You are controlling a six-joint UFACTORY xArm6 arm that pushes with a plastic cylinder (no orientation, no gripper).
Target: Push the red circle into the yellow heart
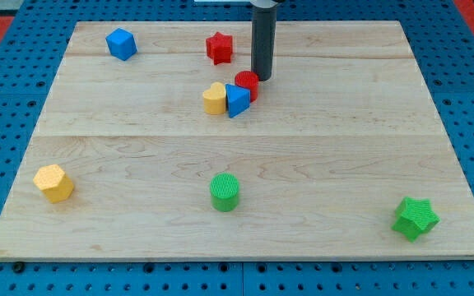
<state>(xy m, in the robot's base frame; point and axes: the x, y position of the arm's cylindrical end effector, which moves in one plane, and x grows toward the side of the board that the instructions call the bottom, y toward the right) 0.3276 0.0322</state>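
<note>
Eight blocks lie on the wooden board (138, 140), which rests on a blue pegboard (6, 115). Nearest the view's bottom sit three, well apart from one another: a green star (415, 218) at the right, a green cylinder (225, 192) near the middle, and a yellow hexagon (53, 182) at the left.

Farther up, just above the board's middle, three blocks bunch together. The yellow heart (214, 98) is on the left of the bunch, with a blue triangle (236, 100) touching its right side. The red circle (247, 84) sits behind and to the right of the triangle, pressed against it, so the triangle stands between circle and heart; the circle seems not to touch the heart itself, though its lower part is hidden by the triangle.

My tip (261, 79) stands on the board just to the right of the red circle, touching it or very nearly so. The rod is a plain dark shaft rising straight out of the view's top; it has no jaws and holds nothing.

Farthest up, a red star (219, 48) lies left of the rod and apart from the bunch, and a blue block (121, 43), perhaps a cube, lies near the top left corner
</note>
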